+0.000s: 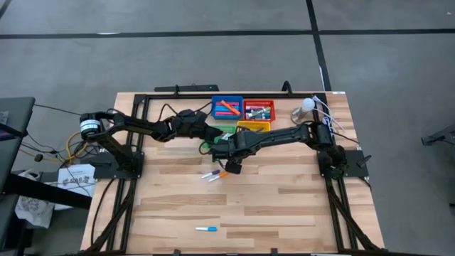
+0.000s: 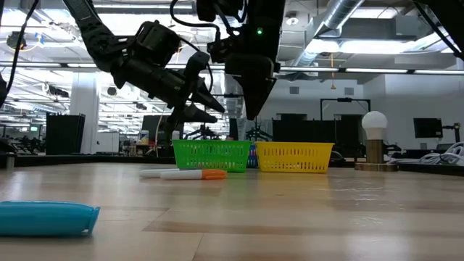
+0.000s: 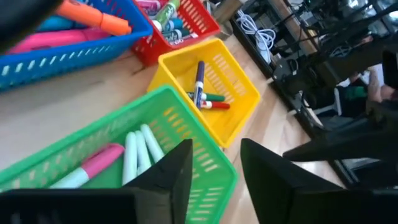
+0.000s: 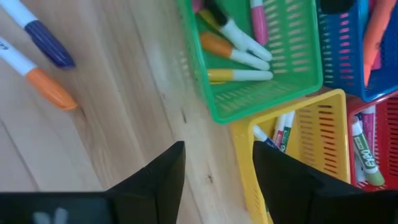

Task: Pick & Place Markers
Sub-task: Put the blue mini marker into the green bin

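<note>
Markers are spread over the worktop and four trays at its far side. Going left to right in the high view, the left gripper hangs above the green tray, its fingers apart with nothing between them. That tray holds a pink marker and several white-bodied ones. Just in front of the trays, a small group of loose markers lies on the bare wood, among them an orange-capped marker and a purple-capped marker side by side. A lone blue marker lies well apart from them, near the front edge. The right gripper hovers over the wood close to that loose group, fingers also spread and empty. Behind it sit the blue tray with orange and pink markers, and the yellow tray, which holds a dark purple marker with green and red ones beside it. The red tray, farthest right, holds more markers, some with green caps.
</note>
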